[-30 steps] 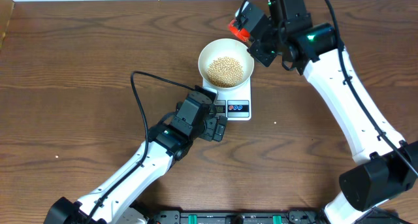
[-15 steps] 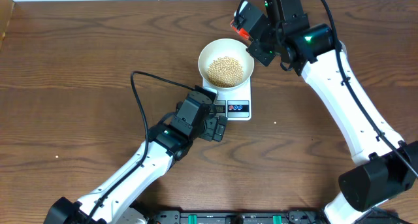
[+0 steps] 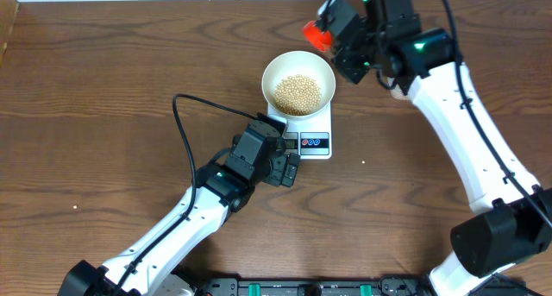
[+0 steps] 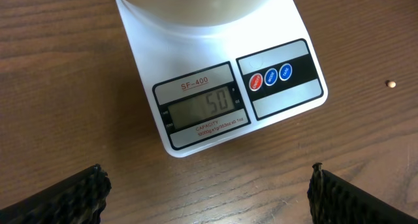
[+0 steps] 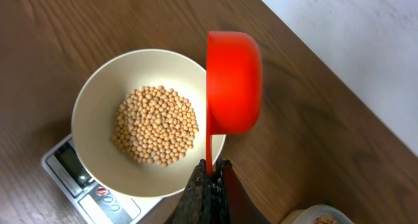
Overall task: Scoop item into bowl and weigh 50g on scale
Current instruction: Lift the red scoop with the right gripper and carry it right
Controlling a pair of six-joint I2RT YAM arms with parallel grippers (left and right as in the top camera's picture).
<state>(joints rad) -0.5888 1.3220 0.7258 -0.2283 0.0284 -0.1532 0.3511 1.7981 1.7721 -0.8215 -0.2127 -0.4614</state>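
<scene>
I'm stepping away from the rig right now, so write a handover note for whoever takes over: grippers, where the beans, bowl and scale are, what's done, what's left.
Left gripper: open, empty, hovering in front of the scale.
Right gripper: shut on the handle of the red scoop, which is tipped on its side by the bowl's far rim; its inside is not visible.
The bowl sits on the scale with a heap of beans in it. The display reads 50.
Done: the target weight appears reached.
Left: probably just setting the scoop down. One stray bean lies on the table beside the scale.
</scene>
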